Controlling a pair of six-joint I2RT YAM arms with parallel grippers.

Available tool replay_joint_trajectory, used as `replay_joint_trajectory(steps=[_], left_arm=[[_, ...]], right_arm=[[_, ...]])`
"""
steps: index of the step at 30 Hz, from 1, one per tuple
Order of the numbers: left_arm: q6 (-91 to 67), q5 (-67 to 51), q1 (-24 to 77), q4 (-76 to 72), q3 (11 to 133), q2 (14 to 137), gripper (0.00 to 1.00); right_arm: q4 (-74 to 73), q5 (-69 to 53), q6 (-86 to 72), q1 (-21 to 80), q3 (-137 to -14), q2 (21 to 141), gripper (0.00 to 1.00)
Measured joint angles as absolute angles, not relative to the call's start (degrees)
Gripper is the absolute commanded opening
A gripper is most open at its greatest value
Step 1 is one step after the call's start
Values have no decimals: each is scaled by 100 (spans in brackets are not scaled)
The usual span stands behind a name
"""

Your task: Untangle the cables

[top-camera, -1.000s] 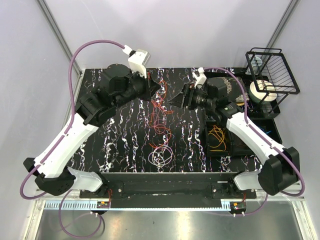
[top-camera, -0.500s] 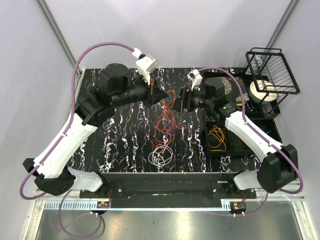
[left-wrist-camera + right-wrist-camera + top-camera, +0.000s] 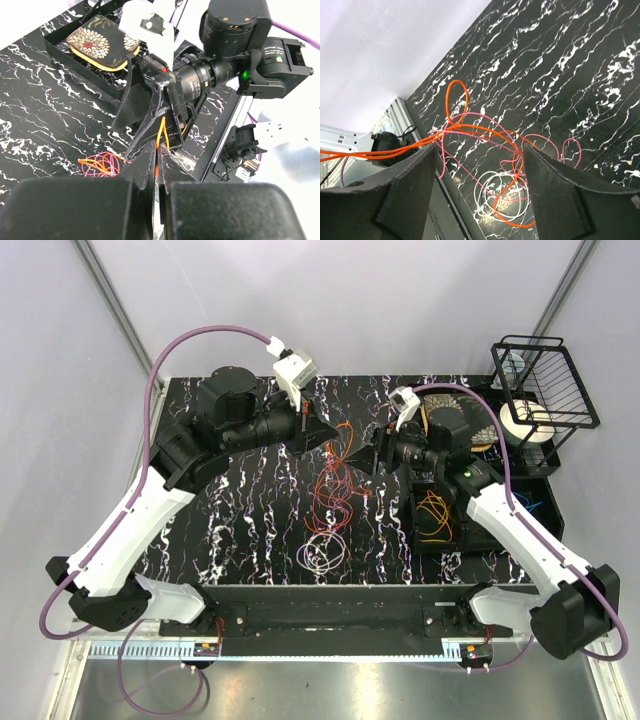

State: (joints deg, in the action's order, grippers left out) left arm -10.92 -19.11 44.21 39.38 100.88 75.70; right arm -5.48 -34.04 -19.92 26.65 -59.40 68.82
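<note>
In the left wrist view the left gripper [image 3: 156,159] is dark and blurred, and its closed jaws hide the place where the orange cable [image 3: 161,134] goes in between them. In the right wrist view this cable runs out at the left edge, and the bottom edge cuts off the lower part of the right gripper [image 3: 480,150]. From above, the tangle of cables [image 3: 330,498] is too fine to tell which strand lies over which.

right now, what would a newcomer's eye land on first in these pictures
The left gripper and right gripper meet nose to nose over the middle of the black marbled table, the left pinching an orange cable, the right open. Under them a tangle of cables trails toward pale loops near the front edge.
</note>
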Motion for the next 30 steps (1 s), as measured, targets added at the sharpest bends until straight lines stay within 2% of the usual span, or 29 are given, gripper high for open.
replay_joint_trajectory(steps=[25,29,30], left_arm=[[-1096,-2110,4418,3929,10127,7631,0],[-1096,-2126,4418,3927,10127,7649,0],[-1096,-2126,4418,3927,10127,7658,0]], right_arm=[[-539,-3542,-1636,2882,-5881,7170,66],[-541,-3503,-1610,2926,-5883,7303,62],[-543,-3489,-1605,2939,-5883,7336,58]])
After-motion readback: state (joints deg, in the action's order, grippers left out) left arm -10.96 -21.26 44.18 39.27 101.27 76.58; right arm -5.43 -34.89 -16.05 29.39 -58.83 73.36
